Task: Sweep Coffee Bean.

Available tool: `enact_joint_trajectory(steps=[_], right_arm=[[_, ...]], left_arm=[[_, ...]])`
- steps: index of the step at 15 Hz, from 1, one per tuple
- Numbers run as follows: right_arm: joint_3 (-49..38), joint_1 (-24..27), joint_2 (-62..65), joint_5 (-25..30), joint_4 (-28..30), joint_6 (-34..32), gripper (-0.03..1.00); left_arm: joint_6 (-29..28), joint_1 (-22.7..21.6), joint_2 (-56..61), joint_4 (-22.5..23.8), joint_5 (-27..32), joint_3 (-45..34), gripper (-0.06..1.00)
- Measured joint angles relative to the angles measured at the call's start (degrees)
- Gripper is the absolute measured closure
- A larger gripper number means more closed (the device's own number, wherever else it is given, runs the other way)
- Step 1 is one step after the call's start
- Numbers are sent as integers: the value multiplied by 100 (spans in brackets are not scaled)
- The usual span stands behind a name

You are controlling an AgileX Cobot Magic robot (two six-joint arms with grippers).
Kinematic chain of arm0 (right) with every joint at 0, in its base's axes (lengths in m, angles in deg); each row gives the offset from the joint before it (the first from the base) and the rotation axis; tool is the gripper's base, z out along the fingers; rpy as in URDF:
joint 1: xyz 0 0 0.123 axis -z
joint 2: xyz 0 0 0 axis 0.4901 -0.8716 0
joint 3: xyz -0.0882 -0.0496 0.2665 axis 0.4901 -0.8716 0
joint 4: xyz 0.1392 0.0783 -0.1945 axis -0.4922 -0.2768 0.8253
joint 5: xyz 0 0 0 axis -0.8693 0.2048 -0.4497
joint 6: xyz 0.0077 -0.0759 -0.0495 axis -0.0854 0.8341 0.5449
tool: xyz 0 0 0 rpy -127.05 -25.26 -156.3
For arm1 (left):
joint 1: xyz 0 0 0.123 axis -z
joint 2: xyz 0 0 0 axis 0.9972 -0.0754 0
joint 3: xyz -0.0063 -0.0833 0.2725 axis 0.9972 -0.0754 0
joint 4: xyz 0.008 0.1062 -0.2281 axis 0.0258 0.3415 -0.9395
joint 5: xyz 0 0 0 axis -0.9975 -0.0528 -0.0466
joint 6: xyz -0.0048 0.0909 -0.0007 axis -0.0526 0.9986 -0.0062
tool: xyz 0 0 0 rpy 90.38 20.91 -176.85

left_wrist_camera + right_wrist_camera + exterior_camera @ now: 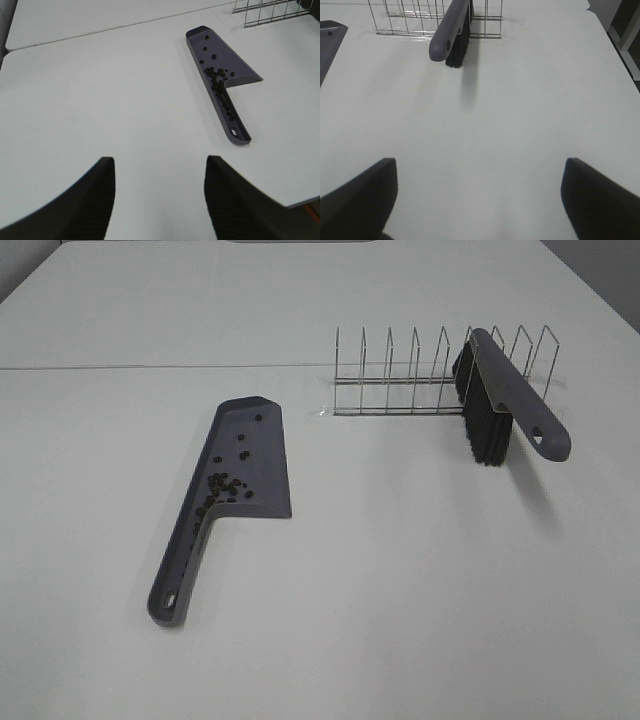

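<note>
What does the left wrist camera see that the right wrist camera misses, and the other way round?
Only the left wrist view shows the coffee beans lying in the whole dustpan, some down its handle channel, plus the left hand, open and empty. Only the right wrist view shows more than a bit of the brush propped in the wire rack, plus the right hand, wide open and empty. Both show the white table, part of the rack, and at least a corner of the dustpan.
</note>
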Motion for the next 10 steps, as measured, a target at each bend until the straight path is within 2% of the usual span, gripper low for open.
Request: enact_joint_trajectory(steps=[10], right_arm=[[0,0,0,0,0,0,13]], left_arm=[[0,0,0,0,0,0,42]])
